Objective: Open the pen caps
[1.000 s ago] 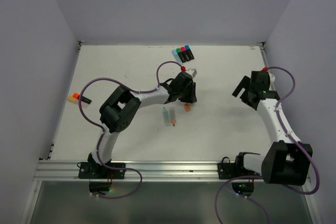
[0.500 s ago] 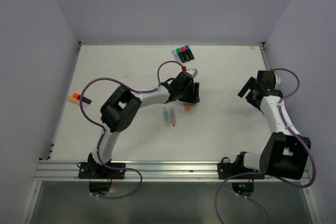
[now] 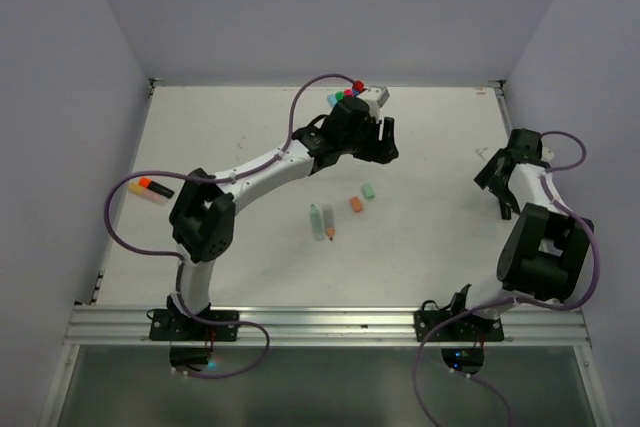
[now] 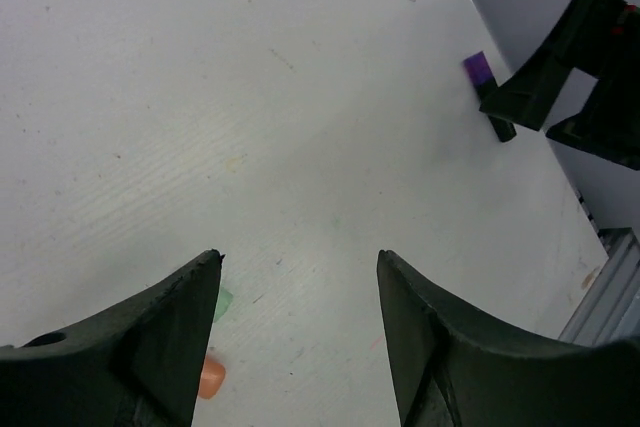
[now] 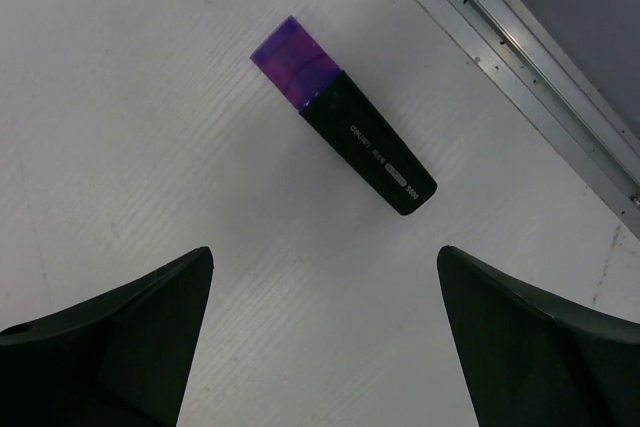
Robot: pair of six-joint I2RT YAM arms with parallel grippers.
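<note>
Status: two caps are off. An orange cap (image 3: pixel 355 204) and a green cap (image 3: pixel 368 190) lie loose near the centre of the table (image 3: pixel 250 127), with two uncapped pen bodies (image 3: pixel 322 220) just beside them at their 8 o'clock. Left to open, in my judgement: the orange-capped highlighter (image 3: pixel 146 184) at the 9 o'clock edge, the capped cluster (image 3: pixel 335 100) at 12 o'clock, and the purple cap (image 5: pixel 290 52) on its black pen (image 5: pixel 375 152) at 3 o'clock. My left gripper (image 4: pixel 300 257) stands partly spread, empty, touching nothing, near that cluster. My right gripper (image 5: pixel 322 252) is spread wide, empty, hovering over the black pen.
</note>
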